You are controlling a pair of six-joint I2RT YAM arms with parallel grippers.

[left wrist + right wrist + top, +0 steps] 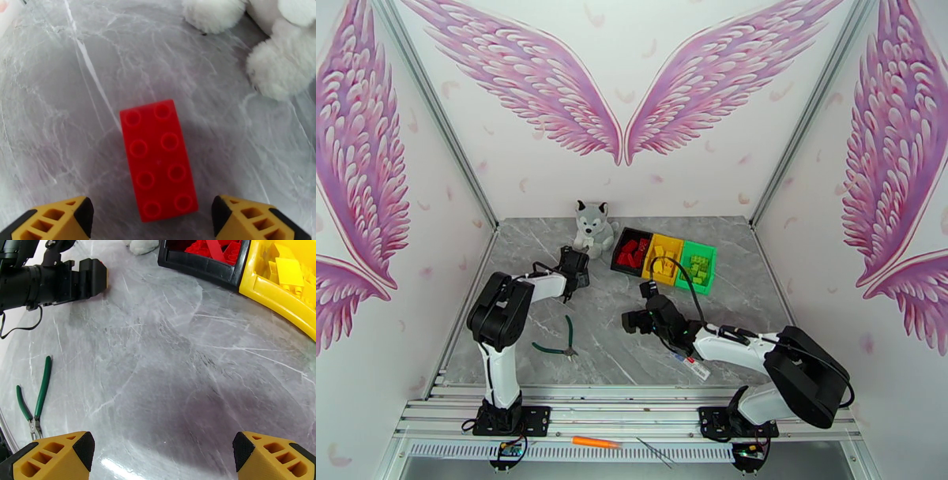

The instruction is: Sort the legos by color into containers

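A red lego, two studs by four, lies flat on the grey marble table. My left gripper hangs over its near end, open, one yellow finger on each side and a gap between each finger and the brick. From above, the left gripper is close to the plush toy. My right gripper stands open over bare table, nothing between its fingers. The containers sit in a row at the back: black with red legos, yellow with yellow legos, green with green ones.
A grey-and-white plush husky sits just left of the black container, its paws near the red lego. Green-handled pliers lie on the near left of the table. Metal rails run along the front edge.
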